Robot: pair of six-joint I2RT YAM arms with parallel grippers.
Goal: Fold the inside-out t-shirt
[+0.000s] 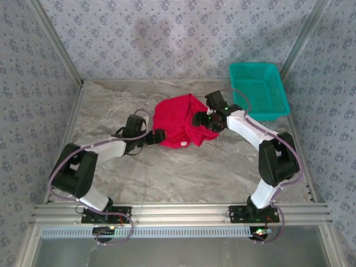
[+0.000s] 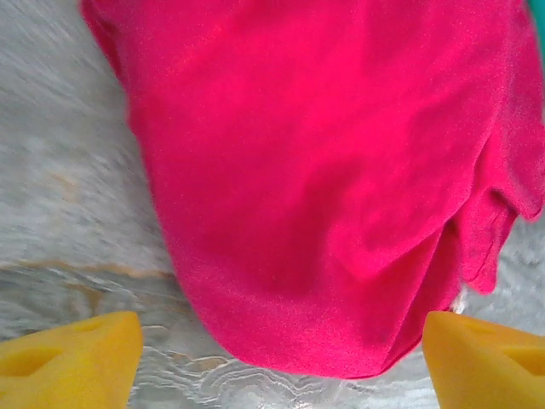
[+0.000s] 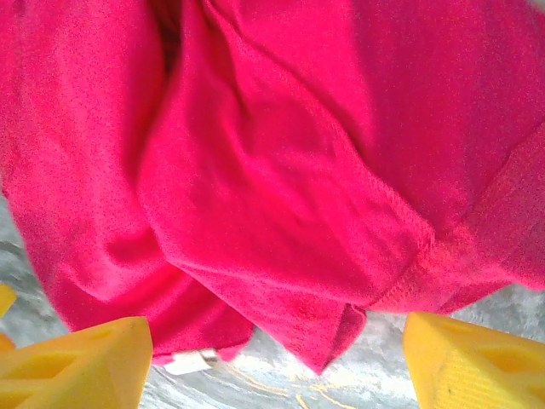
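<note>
Red t-shirt (image 1: 178, 122) bunched, no clear axis

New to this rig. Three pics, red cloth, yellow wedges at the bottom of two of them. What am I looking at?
Two robot arms are bolted at the near edge of a marble-patterned table. The wide picture comes from a fixed camera above and behind them. The other two come from cameras on each wrist, and the yellow wedges are that arm's own fingertips.

On the table lies a crumpled red t-shirt, with a small white tag at its edge. A teal mesh basket sits at the far right.

The left pincer and the right pincer both stand open at the cloth's edge, one on each side of the shirt. Nothing is held.
</note>
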